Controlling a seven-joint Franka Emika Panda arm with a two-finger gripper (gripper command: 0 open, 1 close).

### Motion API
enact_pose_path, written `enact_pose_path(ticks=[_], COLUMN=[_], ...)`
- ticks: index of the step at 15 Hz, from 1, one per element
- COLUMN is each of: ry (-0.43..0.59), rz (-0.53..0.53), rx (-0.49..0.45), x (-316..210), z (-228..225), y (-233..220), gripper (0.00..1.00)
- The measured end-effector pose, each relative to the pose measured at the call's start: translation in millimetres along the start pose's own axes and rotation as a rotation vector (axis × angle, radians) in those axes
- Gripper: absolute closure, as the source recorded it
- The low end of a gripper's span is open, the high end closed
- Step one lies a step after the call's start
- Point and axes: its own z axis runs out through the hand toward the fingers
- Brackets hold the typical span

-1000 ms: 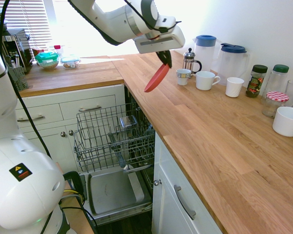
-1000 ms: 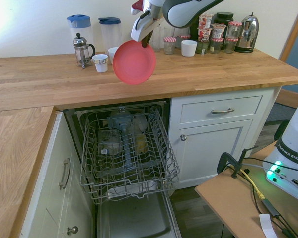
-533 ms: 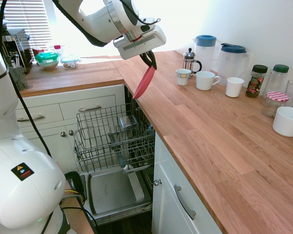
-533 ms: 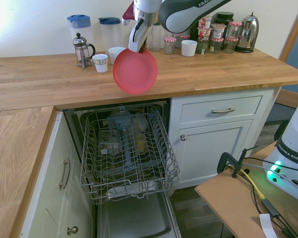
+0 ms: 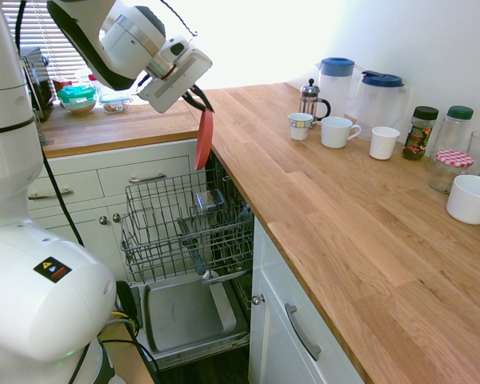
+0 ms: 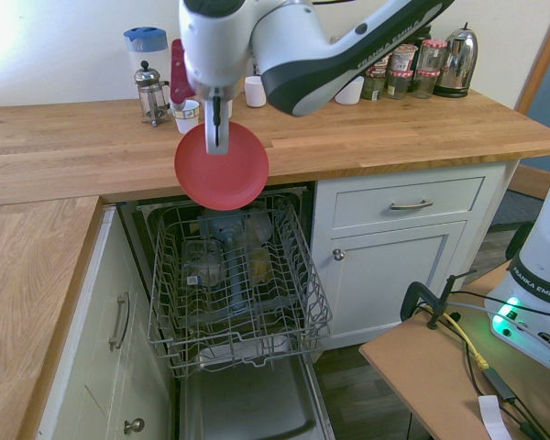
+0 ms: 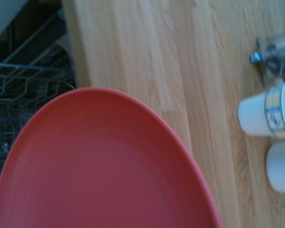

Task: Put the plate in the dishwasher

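Note:
The coral-red plate point(image 5: 203, 140) point(image 6: 222, 168) hangs on edge, almost upright, with my gripper point(image 5: 200, 102) point(image 6: 216, 128) shut on its top rim. It is held over the counter's front edge, above the back of the pulled-out grey wire rack point(image 5: 184, 224) point(image 6: 238, 275) of the dishwasher point(image 6: 247, 403), whose door lies open below. In the wrist view the plate point(image 7: 99, 166) fills the lower half, with the rack point(image 7: 19, 95) and the wooden counter point(image 7: 147, 57) behind it.
On the counter behind stand a French press point(image 6: 152, 92), a patterned cup point(image 6: 185, 115), white cups point(image 5: 338, 131), two blue-lidded jugs point(image 5: 382, 100), jars point(image 5: 421, 132) and a white bowl point(image 5: 472, 198). Glassware sits in the rack. White drawers point(image 6: 411, 203) flank the dishwasher.
The arm has swung the plate off the counter toward the dishwasher opening and turned it from tilted to nearly upright. It now hangs lower, above the rack. The grip is unchanged.

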Motion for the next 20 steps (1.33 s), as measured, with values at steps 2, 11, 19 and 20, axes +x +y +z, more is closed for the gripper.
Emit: enact_pose_path(ticks=[2, 11, 19, 20], ry=[0.032, 0.016, 0.033, 0.040], rz=[-0.082, -0.153, -0.147, -0.145], rx=[-0.023, -0.047, -0.050, -0.050], x=[-8, -34, -85, -88], z=[-3, 13, 44, 47], y=[-44, -111, -171, -178], gripper=[1.00, 1.00, 1.00, 1.00])
